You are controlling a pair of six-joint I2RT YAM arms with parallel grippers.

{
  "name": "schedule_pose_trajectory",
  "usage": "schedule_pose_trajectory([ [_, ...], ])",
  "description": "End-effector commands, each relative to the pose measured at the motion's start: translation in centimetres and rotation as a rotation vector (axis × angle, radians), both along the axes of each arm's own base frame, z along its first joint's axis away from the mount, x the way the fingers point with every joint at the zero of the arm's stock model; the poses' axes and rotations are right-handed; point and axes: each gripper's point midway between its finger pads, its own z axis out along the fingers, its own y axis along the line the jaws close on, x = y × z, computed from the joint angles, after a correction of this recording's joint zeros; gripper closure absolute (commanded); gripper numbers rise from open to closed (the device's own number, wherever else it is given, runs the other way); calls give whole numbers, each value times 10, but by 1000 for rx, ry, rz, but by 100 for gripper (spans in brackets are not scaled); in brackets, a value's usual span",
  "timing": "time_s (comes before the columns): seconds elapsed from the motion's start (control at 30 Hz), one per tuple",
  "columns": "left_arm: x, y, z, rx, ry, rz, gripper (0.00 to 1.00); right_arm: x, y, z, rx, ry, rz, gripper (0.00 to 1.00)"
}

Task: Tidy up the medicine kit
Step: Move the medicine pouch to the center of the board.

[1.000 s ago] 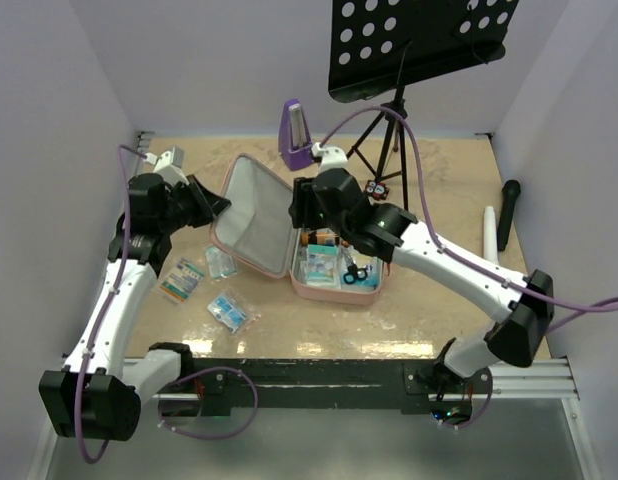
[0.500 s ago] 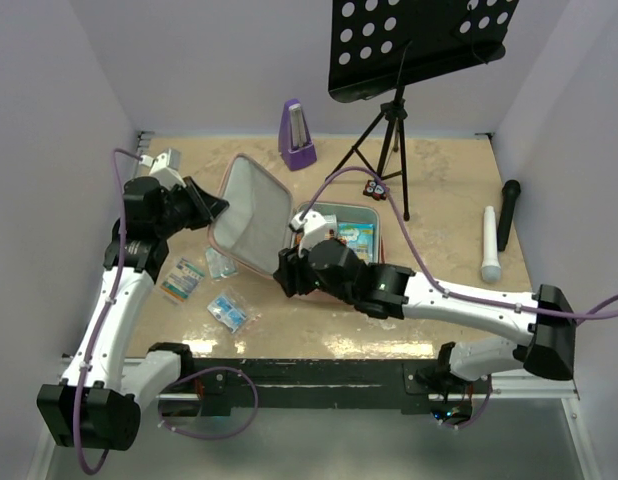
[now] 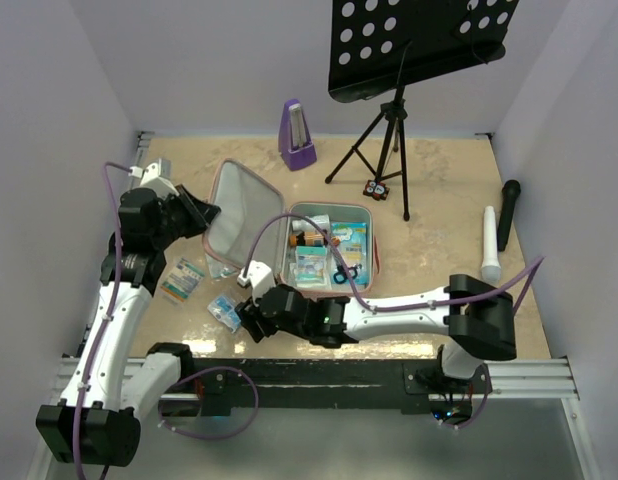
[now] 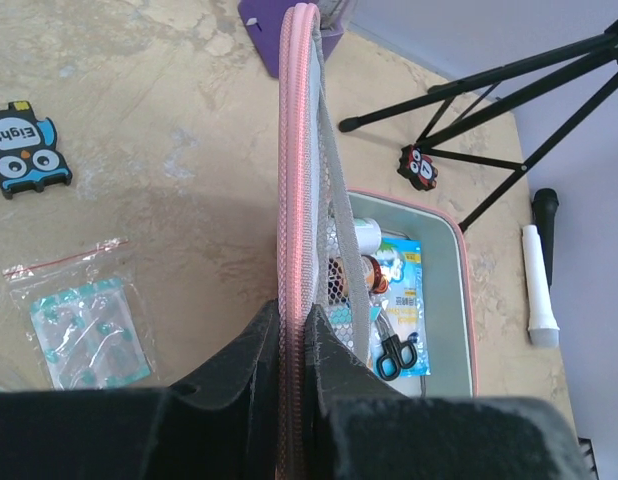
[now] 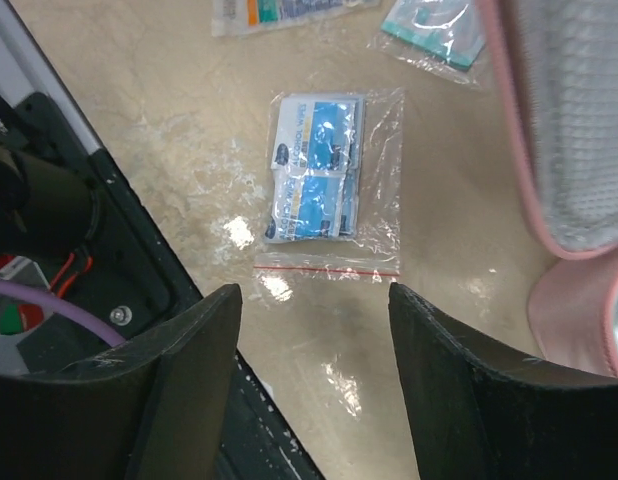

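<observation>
The soft pink medicine kit (image 3: pixel 373 255) lies open mid-table. My left gripper (image 4: pixel 294 330) pinches its mesh lid (image 3: pixel 239 215) upright by the zipped rim. My right gripper (image 5: pixel 314 310), jaws spread and empty, hovers nearest the glossy clear zip bag (image 5: pixel 324 170) of blue sachets, which lies flat just ahead, its long axis pointing away from the fingers.
</observation>
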Motion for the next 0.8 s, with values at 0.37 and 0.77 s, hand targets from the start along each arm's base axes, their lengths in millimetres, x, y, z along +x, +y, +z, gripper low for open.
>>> schedule_pose_trajectory([
  [0.37, 5, 6, -4, -12, -19, 49, 100, 23, 52, -37, -28, -80, -73, 20],
  [0.77, 3, 6, -5, -8, -17, 42, 100, 28, 59, -85, -166, -61, -95, 23],
])
